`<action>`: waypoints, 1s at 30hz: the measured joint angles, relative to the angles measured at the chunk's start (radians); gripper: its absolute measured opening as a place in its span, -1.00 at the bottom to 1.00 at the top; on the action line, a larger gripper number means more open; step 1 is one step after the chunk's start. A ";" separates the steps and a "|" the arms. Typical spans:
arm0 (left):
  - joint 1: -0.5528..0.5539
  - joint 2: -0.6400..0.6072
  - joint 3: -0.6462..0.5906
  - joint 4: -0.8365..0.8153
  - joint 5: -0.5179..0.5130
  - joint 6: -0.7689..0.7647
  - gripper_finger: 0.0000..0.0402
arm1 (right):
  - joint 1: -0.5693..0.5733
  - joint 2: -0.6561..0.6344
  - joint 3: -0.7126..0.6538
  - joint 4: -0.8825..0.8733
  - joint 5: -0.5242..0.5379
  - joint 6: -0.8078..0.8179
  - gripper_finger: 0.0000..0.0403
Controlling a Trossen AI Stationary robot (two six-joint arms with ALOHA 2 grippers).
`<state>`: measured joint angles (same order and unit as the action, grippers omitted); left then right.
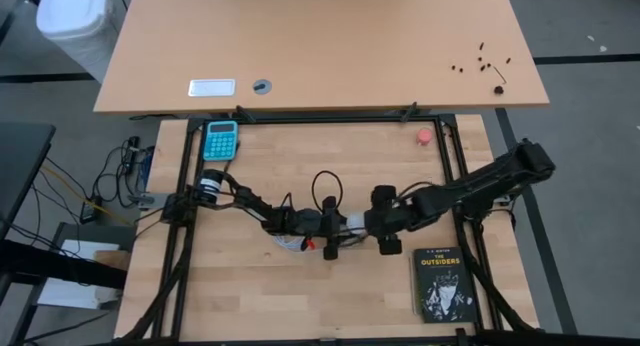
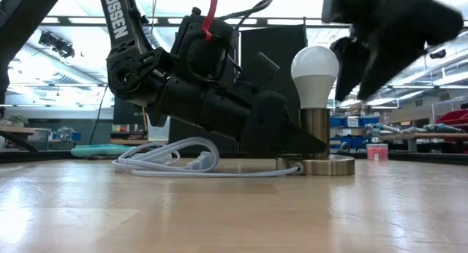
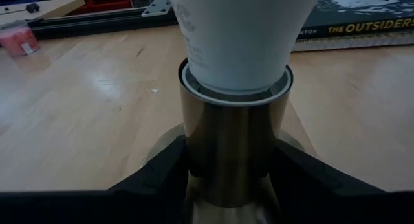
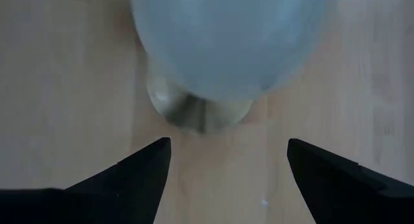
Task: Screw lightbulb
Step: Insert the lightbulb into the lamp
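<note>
- The lightbulb [image 2: 314,74] stands upright in a brass-coloured socket [image 2: 316,132], whose round base [image 2: 322,165] rests flat on the wooden table [image 2: 234,209], near the table's middle.
- In the left wrist view the bulb's white neck [image 3: 236,49] sits inside the rim of the socket [image 3: 234,153].
- The left gripper [image 3: 229,175] lies low on the table and clasps the socket's stem, one dark finger [image 3: 158,179] pressed against each side.
- The right gripper [image 2: 365,63] hangs just beside the bulb at about 2 o'clock in the low view; its fingers are spread and touch nothing.
- Seen from the right wrist, those two fingers [image 4: 139,169] stand wide apart with the bulb [image 4: 226,43] beyond them, clear of both.
- A white cord [image 2: 183,161] coils on the table beside the base, at 9 o'clock from it in the low view.
- From above, a black book [image 1: 442,283] lies at 4 o'clock from the grippers, a blue calculator [image 1: 221,140] at 10 o'clock, and a small pink object [image 1: 425,136] at 1 o'clock.
</note>
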<state>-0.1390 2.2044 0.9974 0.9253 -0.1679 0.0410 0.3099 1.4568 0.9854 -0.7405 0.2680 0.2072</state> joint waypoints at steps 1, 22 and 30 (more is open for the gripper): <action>0.000 0.000 0.000 -0.001 0.003 0.000 -0.03 | -0.003 0.030 0.022 -0.036 0.000 -0.003 0.59; -0.002 0.000 -0.001 0.004 0.033 -0.015 -0.03 | -0.015 0.097 0.146 -0.099 -0.053 -0.021 0.62; -0.001 0.000 -0.001 0.004 0.080 -0.013 -0.03 | -0.011 0.096 0.176 -0.133 -0.061 -0.339 0.71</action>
<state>-0.1402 2.2047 0.9966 0.9288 -0.0877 0.0280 0.2992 1.5532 1.1610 -0.8739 0.2066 -0.1313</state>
